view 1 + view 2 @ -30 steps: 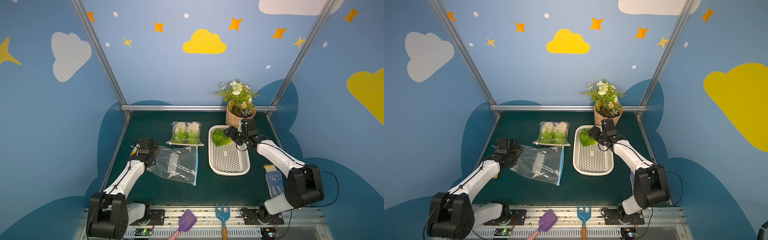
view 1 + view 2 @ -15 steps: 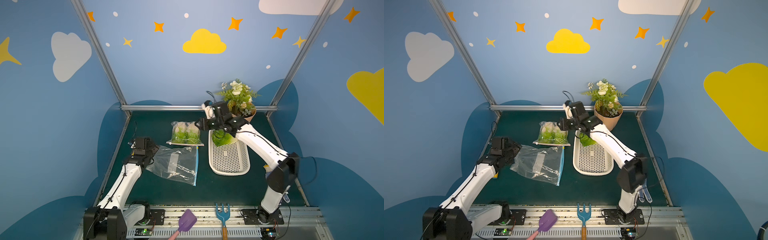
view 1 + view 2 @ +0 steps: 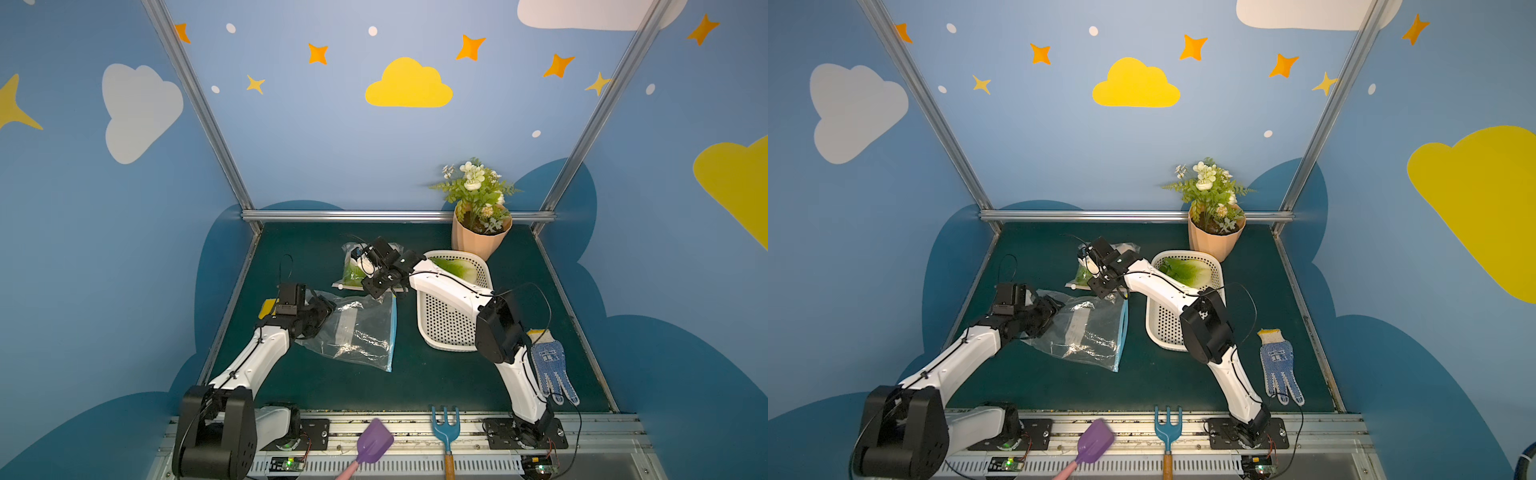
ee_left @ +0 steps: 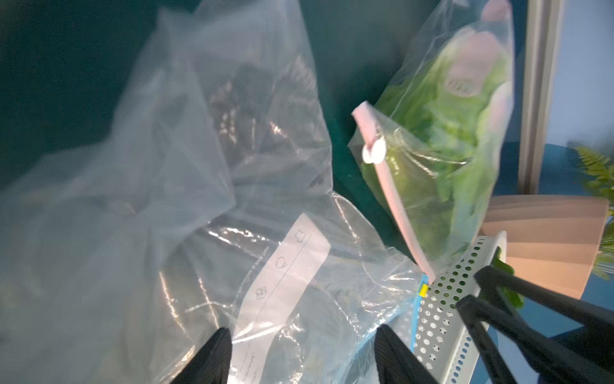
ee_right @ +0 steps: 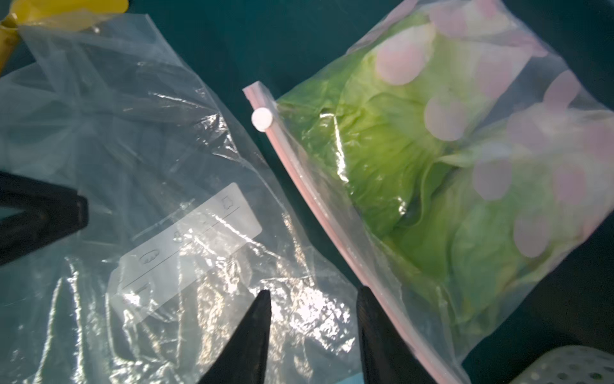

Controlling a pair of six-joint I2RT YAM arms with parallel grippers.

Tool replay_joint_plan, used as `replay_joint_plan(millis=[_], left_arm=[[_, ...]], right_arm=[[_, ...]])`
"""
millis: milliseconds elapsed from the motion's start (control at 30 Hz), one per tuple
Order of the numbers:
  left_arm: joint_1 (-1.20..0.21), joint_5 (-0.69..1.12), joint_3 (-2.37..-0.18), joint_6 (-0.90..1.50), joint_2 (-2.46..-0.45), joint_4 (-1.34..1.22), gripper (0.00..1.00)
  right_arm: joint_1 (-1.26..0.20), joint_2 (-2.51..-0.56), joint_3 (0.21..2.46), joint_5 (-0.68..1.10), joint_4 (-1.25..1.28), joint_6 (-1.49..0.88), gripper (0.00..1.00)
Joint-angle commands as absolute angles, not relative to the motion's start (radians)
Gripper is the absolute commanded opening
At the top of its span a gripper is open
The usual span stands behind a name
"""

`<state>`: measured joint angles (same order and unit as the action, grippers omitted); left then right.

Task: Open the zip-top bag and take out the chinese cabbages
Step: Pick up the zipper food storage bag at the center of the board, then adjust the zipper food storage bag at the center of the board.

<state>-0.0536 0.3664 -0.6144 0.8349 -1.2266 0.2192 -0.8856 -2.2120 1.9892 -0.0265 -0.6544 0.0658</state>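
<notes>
Right gripper (image 5: 314, 291) has swung to the zip-top bag (image 5: 498, 299), jaws apart, empty. Its pink seal (image 5: 315, 199) runs just beside the gripper, chinese cabbages (image 5: 382, 149) beyond.

The clear bag's label (image 4: 283, 266) has illegible print.

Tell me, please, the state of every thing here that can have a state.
pink-zip bag: lying flat, zip looks shut, slider at one end
cabbages: two, inside the pink-zip bag
blue-zip bag: empty, crumpled, lying flat
basket: upright, holds one cabbage
left end effector: open, over the blue-zip bag
right end effector: open, beside the pink zip strip
</notes>
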Motion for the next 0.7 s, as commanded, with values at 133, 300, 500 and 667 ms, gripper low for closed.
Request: replay_joint_plan(millis=[133, 300, 500, 667], left_arm=[[-0.057, 0.423, -0.582, 0.857, -1.315, 0.116, 0.69], [-0.058, 0.428, -0.562, 0.867, -1.372, 0.078, 0.69], [-0.060, 0.440, -0.552, 0.874, -1.427, 0.047, 0.68], [-0.062, 0.443, -0.554, 0.872, -1.444, 0.042, 0.68]], right_arm=[[-0.919, -2.259, 1.998, -0.130, -0.522, 0.192, 0.57], [-0.930, -2.282, 1.991, -0.150, -0.498, 0.230, 0.61], [-0.952, -2.309, 1.976, -0.225, -0.474, 0.282, 0.67], [-0.967, -2.317, 1.931, -0.314, -0.423, 0.338, 0.68]])
